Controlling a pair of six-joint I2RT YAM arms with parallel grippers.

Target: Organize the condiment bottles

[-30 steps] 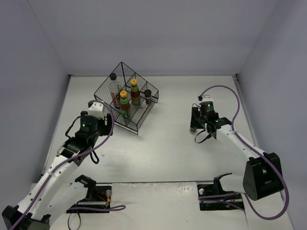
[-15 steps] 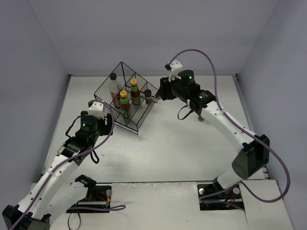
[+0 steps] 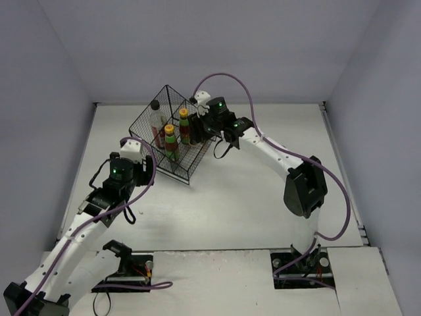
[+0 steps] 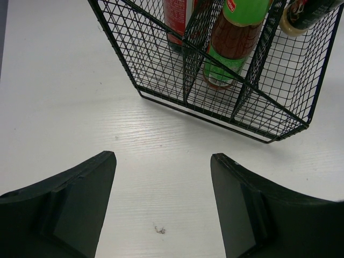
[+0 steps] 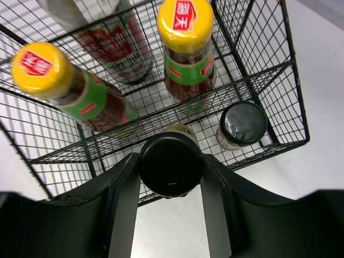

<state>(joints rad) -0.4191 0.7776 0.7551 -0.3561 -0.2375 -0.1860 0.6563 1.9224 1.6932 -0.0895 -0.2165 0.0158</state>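
No word reads clearly. In the right wrist view, the yellow cap (image 5: 185, 24) at twelve o'clock and the second yellow cap (image 5: 42, 67) at ten o'clock each bear white characters on red, illegible. The tall bottle's red label (image 5: 107, 42) at eleven o'clock carries blurred print.

Bright even light, soft shadows; wrist-view foreground perhaps slightly blurred.

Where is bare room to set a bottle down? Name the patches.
Bare table between the left gripper and the basket; also the wide stretch right of the basket. Crowded: inside the basket, bottles fill cells where the right gripper holds a jar.
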